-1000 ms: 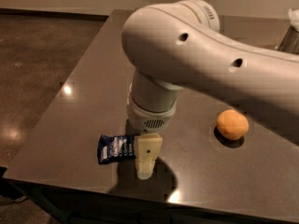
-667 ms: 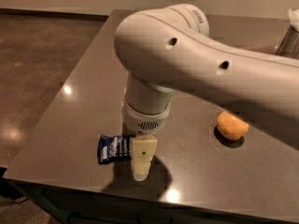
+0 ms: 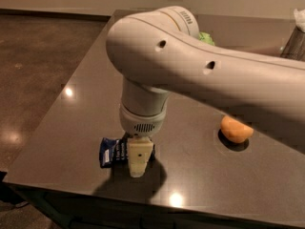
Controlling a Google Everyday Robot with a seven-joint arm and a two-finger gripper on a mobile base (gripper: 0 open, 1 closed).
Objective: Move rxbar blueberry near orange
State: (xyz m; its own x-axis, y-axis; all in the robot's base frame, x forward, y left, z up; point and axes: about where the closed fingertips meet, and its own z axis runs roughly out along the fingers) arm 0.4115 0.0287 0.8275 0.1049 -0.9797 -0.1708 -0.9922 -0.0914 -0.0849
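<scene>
The rxbar blueberry (image 3: 111, 152), a dark blue shiny wrapper with white lettering, lies flat near the table's front left edge. My gripper (image 3: 137, 162) reaches straight down right over the bar's right end, and its cream finger hides that part of the bar. The orange (image 3: 235, 129) sits on the table well to the right of the bar, partly covered by my arm.
The dark table (image 3: 71, 109) ends just in front of the bar. A light-green pouch (image 3: 206, 37) peeks out behind my arm at the back. A metal container (image 3: 294, 42) stands at the back right corner.
My arm has swung left and the gripper has shifted left, closer over the bar's right end. The bar and the orange have not moved.
</scene>
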